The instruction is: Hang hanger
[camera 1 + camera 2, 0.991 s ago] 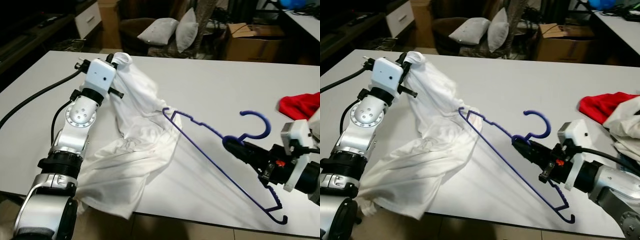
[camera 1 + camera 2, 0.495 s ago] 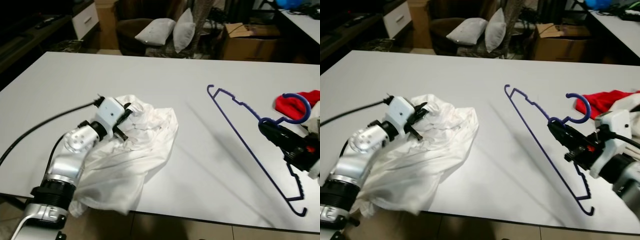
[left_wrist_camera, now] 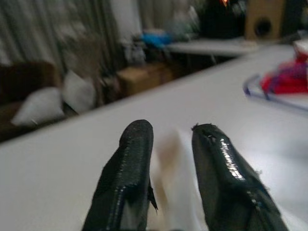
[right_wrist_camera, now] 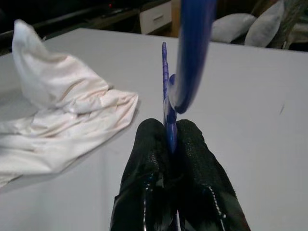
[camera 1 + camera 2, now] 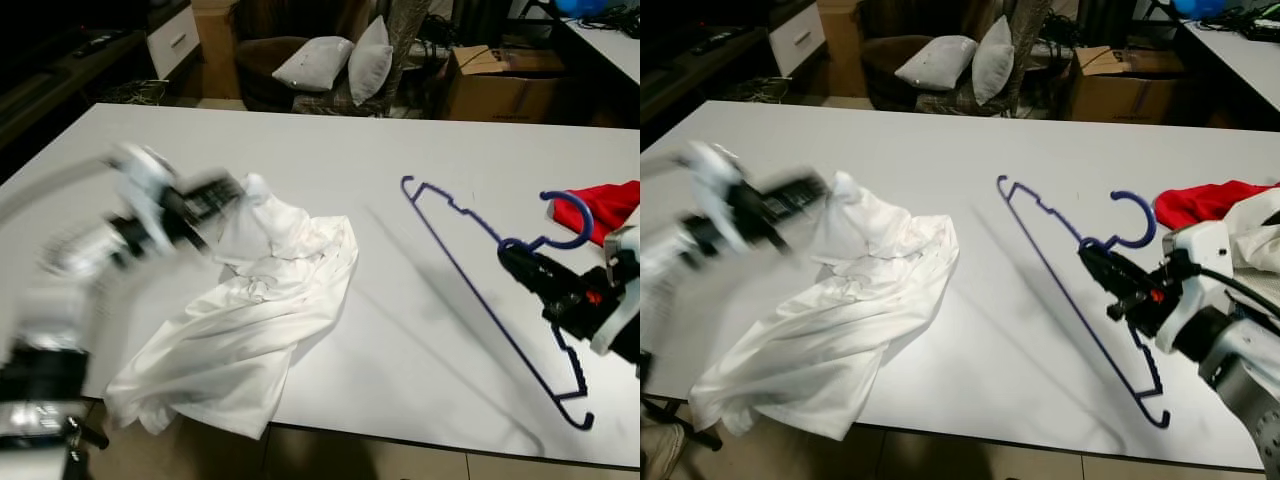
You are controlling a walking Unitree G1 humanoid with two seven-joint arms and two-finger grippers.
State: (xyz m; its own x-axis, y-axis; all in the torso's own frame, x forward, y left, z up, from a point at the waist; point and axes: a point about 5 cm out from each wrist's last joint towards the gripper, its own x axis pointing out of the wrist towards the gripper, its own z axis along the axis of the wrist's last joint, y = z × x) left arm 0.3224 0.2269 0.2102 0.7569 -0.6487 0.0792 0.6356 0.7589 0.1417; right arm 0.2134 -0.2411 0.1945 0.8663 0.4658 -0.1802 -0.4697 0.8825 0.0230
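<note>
**ITEM: BLUE HANGER, HELD AT NECK BY R. PINCER**

- Hanger (image 5: 1080, 290): thin blue plastic, notched shoulders, open hook. Held above the white table (image 5: 990, 170), tilted; far shoulder tip points away from the right gripper (image 5: 1102, 272) toward table centre, near shoulder hangs down past the wrist, hook curls up just behind the fingertips.
- R. pincer: clenched on hanger, fingers pinching the stem just below the hook.
- Handling (est.): light, stiff, prob. a bit springy; smooth plastic may swivel in a narrow pinch. Neck is the best hold: keeps hook free.
- White shirt (image 5: 250, 320): soft, limp, crumpled heap, well apart from R. pincer, one edge drooping over table edge.
- Left gripper (image 3: 168, 144): motion-blurred, beside shirt's raised peak; fingers parted, white cloth blurred between them, contact unclear.
- Red cloth (image 5: 610, 205): just beyond the hook.
</note>
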